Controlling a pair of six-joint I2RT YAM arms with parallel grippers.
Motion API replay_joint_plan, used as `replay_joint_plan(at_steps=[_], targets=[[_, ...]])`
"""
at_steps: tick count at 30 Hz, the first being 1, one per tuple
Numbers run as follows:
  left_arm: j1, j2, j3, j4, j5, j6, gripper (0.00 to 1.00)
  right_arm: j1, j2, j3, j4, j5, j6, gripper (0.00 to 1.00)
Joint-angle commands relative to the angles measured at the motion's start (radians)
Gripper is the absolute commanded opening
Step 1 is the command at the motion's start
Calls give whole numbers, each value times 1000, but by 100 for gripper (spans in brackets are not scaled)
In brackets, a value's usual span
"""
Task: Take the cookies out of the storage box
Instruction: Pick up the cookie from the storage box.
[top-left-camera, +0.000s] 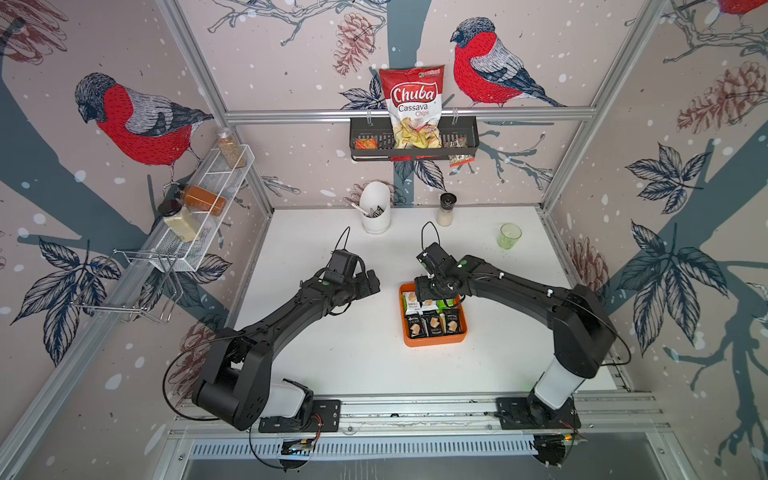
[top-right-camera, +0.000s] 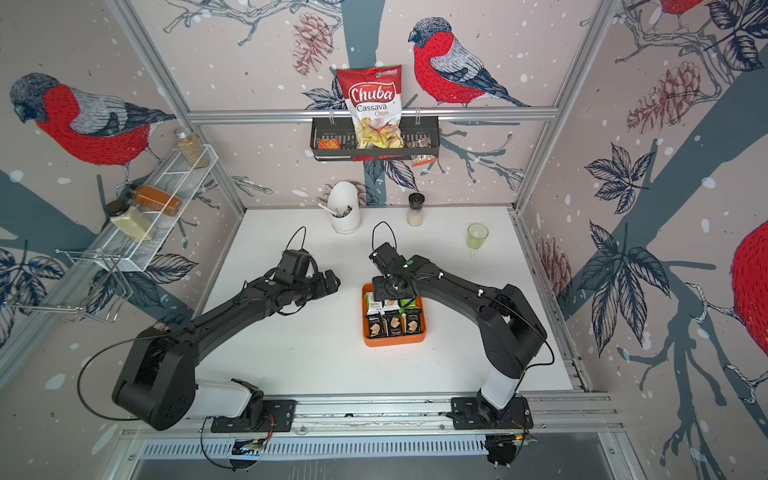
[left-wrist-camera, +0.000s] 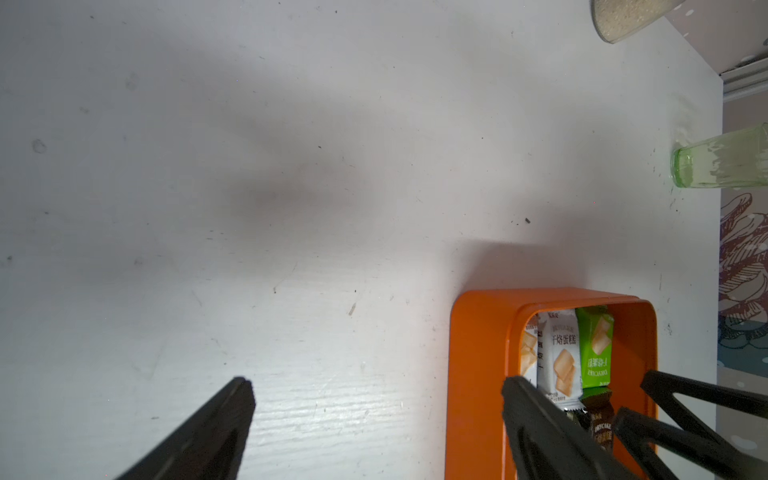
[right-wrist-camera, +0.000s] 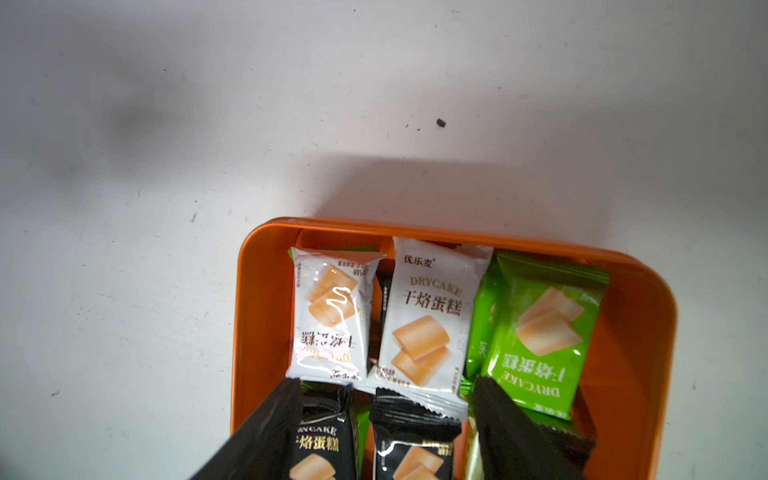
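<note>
1. The storage box (top-left-camera: 434, 341) sits flat on the white worktop (top-left-camera: 332, 353), a bit right of the middle and close in front of the right arm.
2. The cookies (top-left-camera: 432, 324) are all inside the box, with none out on the worktop. The top views show three black packets along the near side. Behind them are white ones, with green at the right.
3. The right wrist view gives a better look: two white packets (right-wrist-camera: 428, 316) side by side, a green one (right-wrist-camera: 540, 328) next to them, and black ones (right-wrist-camera: 415, 449) closest to the claw. They overlap a bit and more are tucked underneath.
4. The right claw (right-wrist-camera: 386, 388) points down over the far half of the box. Its jaws are roughly a packet's width apart and straddle the middle column. Nothing looks pinched, and whether the tips touch a wrapper can't be told.
5. The left claw (left-wrist-camera: 377, 388) is spread wide and holds nothing. It hangs over bare worktop just left of the box, with one finger (left-wrist-camera: 523, 399) lining up over the orange wall (left-wrist-camera: 478, 353) in its own wrist view.
6. At the back of the worktop are a white holder (top-left-camera: 375, 208), a shaker jar (top-left-camera: 446, 210) and a green glass (top-left-camera: 510, 236), all well away from the box.
7. The Chuba chips bag (top-left-camera: 413, 104) stands in the black wall basket (top-left-camera: 465, 143).
</note>
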Motion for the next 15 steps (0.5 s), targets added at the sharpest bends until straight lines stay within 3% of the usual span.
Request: replay_joint_plan(at_steps=[1, 15], targets=[[4, -7, -9, -3, 23, 55, 97, 7, 54, 43, -61, 18, 41, 65], [6, -22, -38, 21, 7, 59, 97, 13, 140, 90, -90, 85, 131, 62]])
